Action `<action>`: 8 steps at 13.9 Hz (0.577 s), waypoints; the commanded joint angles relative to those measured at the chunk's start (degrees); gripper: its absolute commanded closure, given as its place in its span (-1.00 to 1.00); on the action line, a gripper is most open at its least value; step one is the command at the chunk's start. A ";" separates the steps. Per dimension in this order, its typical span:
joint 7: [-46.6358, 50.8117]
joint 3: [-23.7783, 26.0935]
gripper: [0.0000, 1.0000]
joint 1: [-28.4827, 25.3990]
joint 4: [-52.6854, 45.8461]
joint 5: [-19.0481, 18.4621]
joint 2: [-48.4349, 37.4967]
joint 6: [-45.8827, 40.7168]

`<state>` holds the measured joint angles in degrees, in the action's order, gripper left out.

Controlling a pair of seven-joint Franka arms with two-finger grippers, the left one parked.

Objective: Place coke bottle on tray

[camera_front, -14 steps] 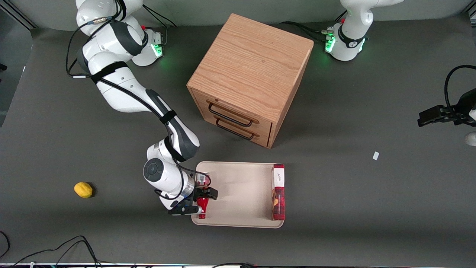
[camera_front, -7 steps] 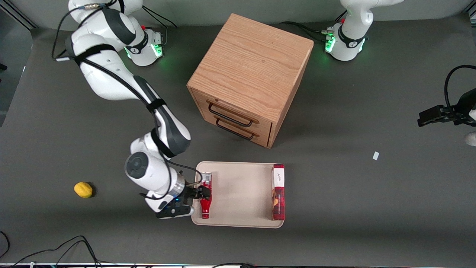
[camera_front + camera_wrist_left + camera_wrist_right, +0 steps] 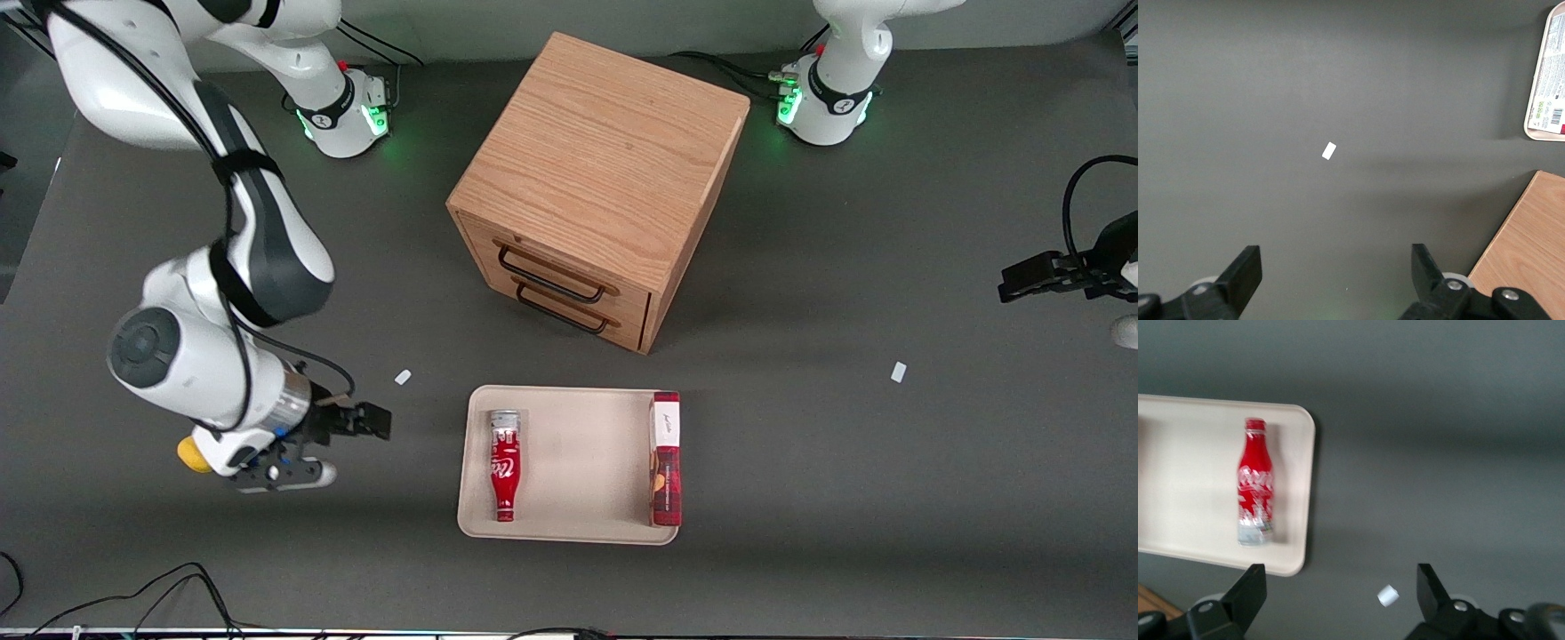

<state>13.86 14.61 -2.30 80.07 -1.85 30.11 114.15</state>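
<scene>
Bottle lies flat in the tray, along the edge toward the working arm, cap nearer the camera. Gripper off the tray, fingers wide, empty. Placement looks done; best to retreat without brushing the rim.

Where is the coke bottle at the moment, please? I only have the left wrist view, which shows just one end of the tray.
Observer: The coke bottle lies flat on the tray, at the end toward the working arm.
Operator: Thank you. Is the gripper holding it?
Observer: No. The gripper is open and off the tray, over the table toward the working arm's end.
Operator: Is anything near it?
Observer: A small yellow fruit lies on the table, partly covered by the wrist.
</scene>
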 commanded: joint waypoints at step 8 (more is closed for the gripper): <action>-0.33 -0.11 -1.00 7.48 20.83 1.93 -27.47 -8.59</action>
<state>13.85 14.53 3.94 96.76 -1.56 6.70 105.01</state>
